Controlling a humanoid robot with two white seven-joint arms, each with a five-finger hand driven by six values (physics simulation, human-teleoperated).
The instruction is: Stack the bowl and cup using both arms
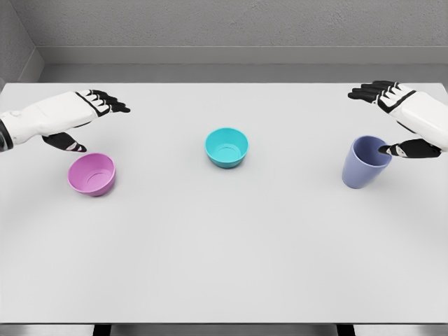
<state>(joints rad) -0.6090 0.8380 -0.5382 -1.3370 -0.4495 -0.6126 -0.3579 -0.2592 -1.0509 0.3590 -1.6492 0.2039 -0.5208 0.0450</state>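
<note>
Head view: pink bowl [92, 174] at table's [224, 266] left, teal bowl [227, 147] mid-table, lavender cup [365, 162] at right, all upright, well apart. Left hand [82, 119] hovers just above pink bowl, fingers spread, holding nothing. Right hand [397, 115] released too, thumb at cup rim; contact unclear. Judgement: all three look rigid, light, smooth plastic, likely slippery. Pinch bowl at rim, thumb inside; wrap cup around wall below lip.

Simulated test space: bare white table [224, 266], plain grey walls [231, 24].
</note>
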